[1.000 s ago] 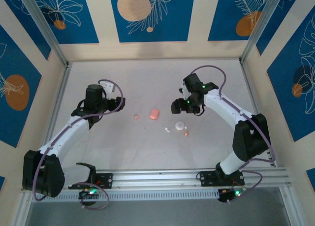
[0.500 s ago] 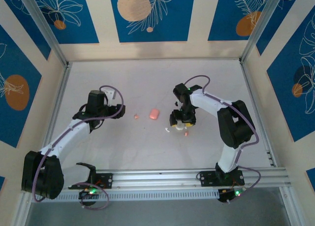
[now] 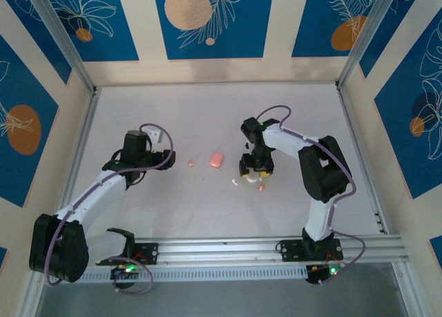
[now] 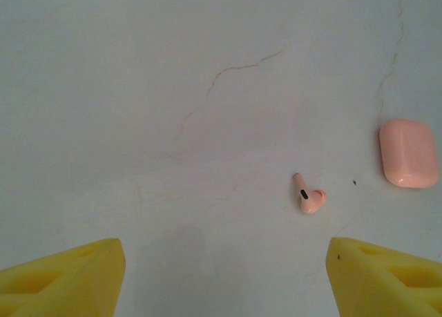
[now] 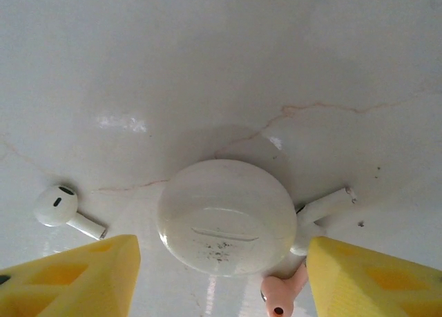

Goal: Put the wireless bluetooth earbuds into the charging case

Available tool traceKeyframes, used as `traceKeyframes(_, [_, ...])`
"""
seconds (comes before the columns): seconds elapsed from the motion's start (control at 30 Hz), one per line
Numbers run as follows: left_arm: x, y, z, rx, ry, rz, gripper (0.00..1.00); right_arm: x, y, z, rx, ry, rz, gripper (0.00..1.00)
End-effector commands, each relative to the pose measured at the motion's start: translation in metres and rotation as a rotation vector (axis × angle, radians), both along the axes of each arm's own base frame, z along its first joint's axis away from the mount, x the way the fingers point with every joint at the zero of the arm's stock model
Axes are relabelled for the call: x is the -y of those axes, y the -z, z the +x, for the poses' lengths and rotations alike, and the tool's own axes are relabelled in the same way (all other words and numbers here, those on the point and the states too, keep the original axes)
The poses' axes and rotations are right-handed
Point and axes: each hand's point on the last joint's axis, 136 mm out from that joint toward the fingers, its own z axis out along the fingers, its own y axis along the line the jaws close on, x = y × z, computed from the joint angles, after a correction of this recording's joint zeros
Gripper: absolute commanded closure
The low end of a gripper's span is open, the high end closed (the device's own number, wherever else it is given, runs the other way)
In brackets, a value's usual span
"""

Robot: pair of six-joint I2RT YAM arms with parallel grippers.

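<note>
Hovering left gripper (image 4: 224,262) and right gripper (image 5: 222,262) both unclenched and empty, we should lower the right onto the white round case (image 5: 226,217) and close on it.

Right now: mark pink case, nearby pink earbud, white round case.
charging case (image 4: 409,153), left wrist view, top centre
pink earbud (image 4: 308,196), left wrist view, stem-head joint
white round case (image 5: 226,217), right wrist view, top centre
</note>
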Motion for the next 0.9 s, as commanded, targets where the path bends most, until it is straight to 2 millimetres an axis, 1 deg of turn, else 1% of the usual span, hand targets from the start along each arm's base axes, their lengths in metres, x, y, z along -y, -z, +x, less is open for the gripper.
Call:
traceKeyframes(0.0, [0.000, 0.005, -0.005, -0.012, 0.001, 0.010, 0.24, -0.008, 0.001, 0.004, 0.003, -0.022, 0.007, 0.35])
traceKeyframes(0.2, [0.003, 0.008, -0.005, -0.020, 0.011, 0.007, 0.24, -0.010, 0.006, 0.002, -0.006, -0.039, -0.004, 0.36])
traceKeyframes(0.43, [0.004, 0.012, -0.007, -0.035, 0.020, 0.012, 0.24, -0.005, 0.016, 0.002, -0.022, -0.053, -0.052, 0.36])
traceKeyframes(0.5, [0.004, 0.013, -0.007, -0.035, 0.020, 0.014, 0.24, -0.006, 0.018, 0.001, -0.026, -0.054, -0.056, 0.37])
traceKeyframes(0.57, [0.003, 0.013, -0.007, -0.036, 0.020, 0.020, 0.24, -0.005, 0.020, 0.001, -0.028, -0.055, -0.063, 0.41])
traceKeyframes(0.73, [0.004, 0.014, -0.009, -0.036, 0.030, 0.020, 0.25, -0.008, 0.017, 0.003, 0.007, -0.059, -0.066, 0.48])
traceKeyframes(0.87, [0.011, 0.008, -0.010, -0.009, 0.055, 0.001, 0.28, -0.015, 0.005, 0.008, 0.069, -0.050, -0.026, 0.50])
